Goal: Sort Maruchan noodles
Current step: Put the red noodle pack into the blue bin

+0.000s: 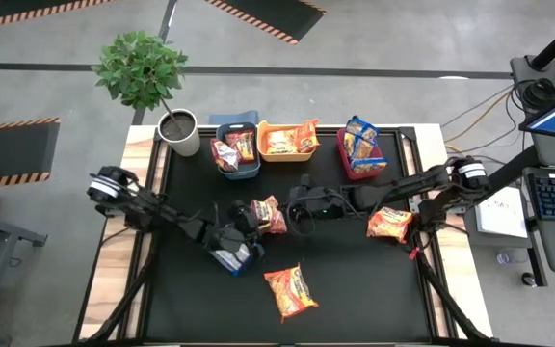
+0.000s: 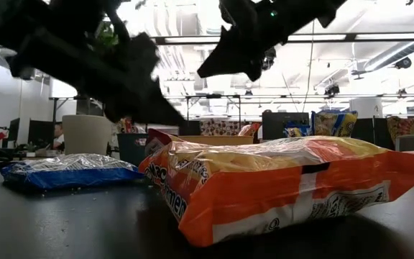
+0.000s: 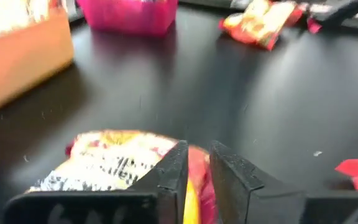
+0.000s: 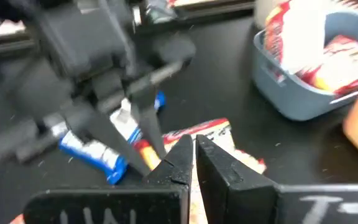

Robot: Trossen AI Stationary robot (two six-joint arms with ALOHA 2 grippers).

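Closing our left pincer [image 3: 196, 177] on the dark red packet [image 1: 272, 214] just below the blue bin [image 1: 237, 169], our right pincer [image 1: 295, 205] waits pressed together beside it.

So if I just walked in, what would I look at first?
Probably the two dark arms meeting mid-table: the left gripper is pinching a red noodle packet, with the shut right gripper right beside it. Behind them stand three bright bins, blue, yellow and red, with packets inside. An orange packet lies alone near the front.
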